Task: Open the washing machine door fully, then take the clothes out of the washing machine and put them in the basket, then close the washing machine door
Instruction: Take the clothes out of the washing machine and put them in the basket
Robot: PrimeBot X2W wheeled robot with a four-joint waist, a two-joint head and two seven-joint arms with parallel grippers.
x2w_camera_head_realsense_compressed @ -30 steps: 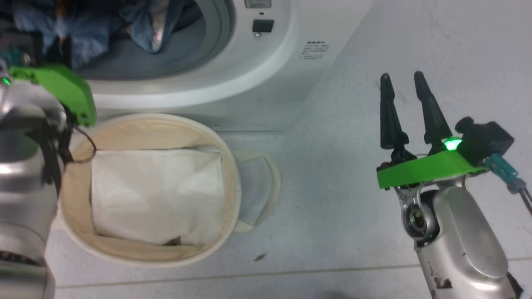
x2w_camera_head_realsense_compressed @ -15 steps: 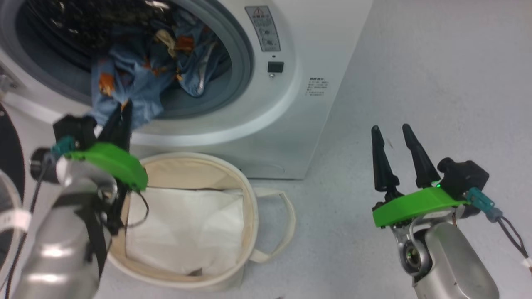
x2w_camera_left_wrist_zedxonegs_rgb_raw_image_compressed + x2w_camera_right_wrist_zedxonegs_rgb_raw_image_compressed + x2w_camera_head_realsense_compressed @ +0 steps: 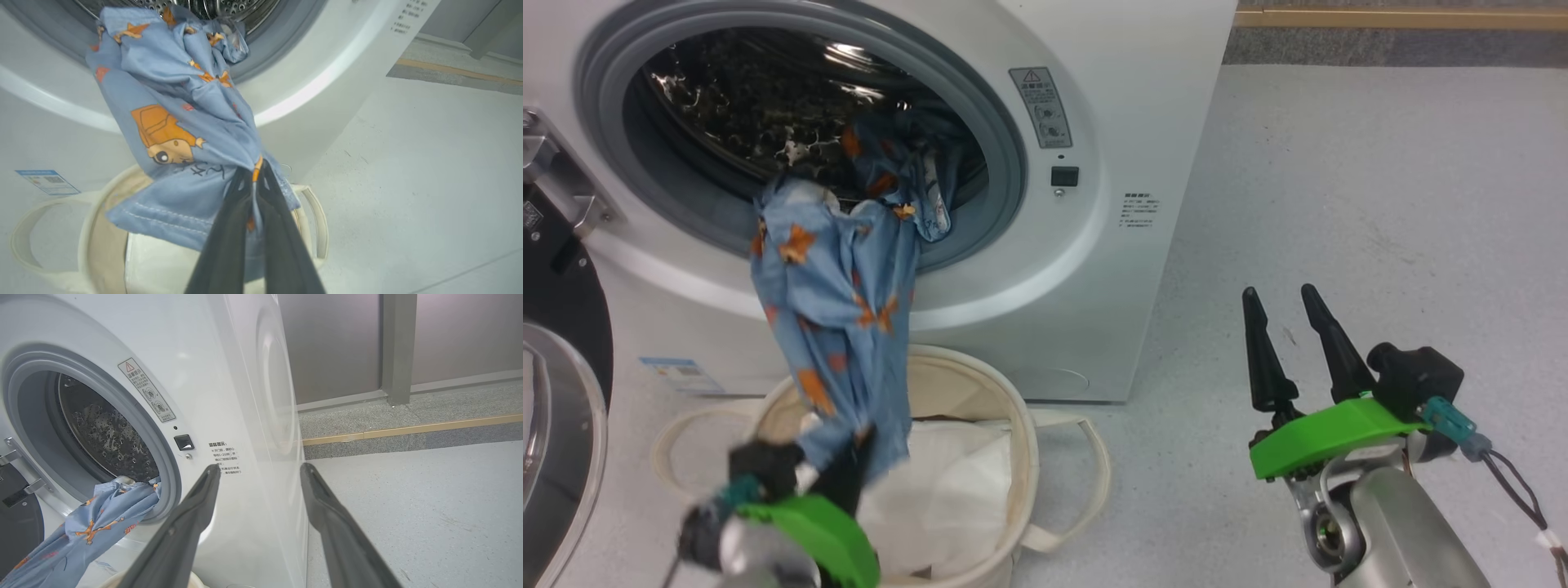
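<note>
- clothes (image 3: 833, 327): strung taut from the washing machine (image 3: 1160, 122) drum down to left gripper (image 3: 255, 169), clenched on a bunched fold
- basket (image 3: 1023, 416): just beneath that gripper; likely the drop spot
- right gripper (image 3: 1294, 343): fingers spread, empty; parked well aside, clear of the cloth

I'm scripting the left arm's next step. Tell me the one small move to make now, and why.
Probably pull the left gripper back from the washing machine, jaws shut. It pinches the clothes above the basket, but the fabric's far end lies inside the drum, draped over the gasket, so opening now would likely leave it hanging out.
</note>
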